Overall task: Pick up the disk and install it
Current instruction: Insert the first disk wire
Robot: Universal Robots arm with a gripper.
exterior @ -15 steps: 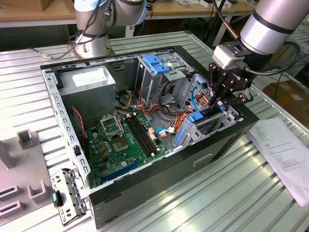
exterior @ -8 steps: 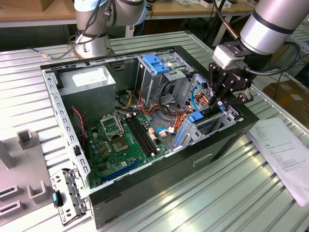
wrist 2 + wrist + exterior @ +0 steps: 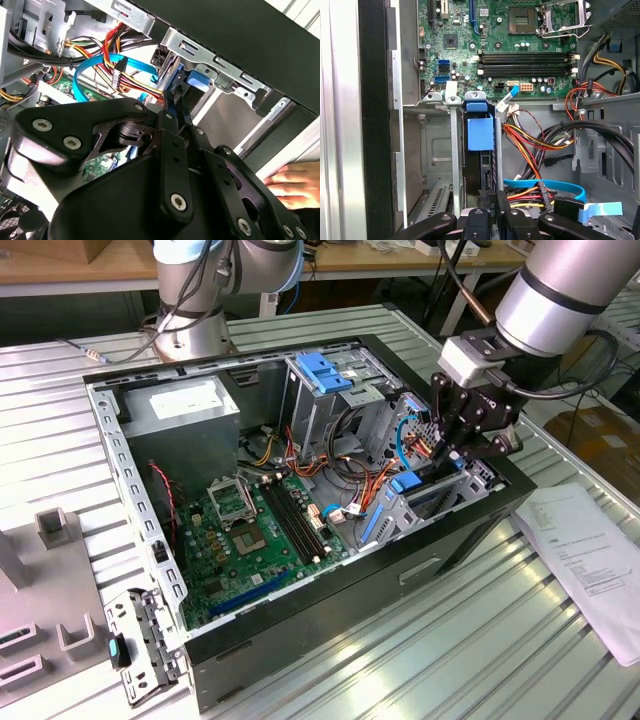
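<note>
End effector: the end effector (image 3: 447, 458) is lowered inside the open computer case (image 3: 330, 615), fingers nearly together, pinching the disk's edge.
Disk: the disk (image 3: 481, 131) stands on edge, partly down in the drive bay (image 3: 440, 150) at the case's corner nearest the paper sheet (image 3: 590, 560) on the surface.
First wrist view: motherboard (image 3: 520, 45) beyond the bay.
Second wrist view: a hand (image 3: 292, 186) beside the case's outer wall.

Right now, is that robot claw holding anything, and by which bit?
Yes. The black gripper is pinched shut on the grey hard drive in its blue plastic carrier frame, gripping its upper edge while the drive stands in the metal bay.
</note>
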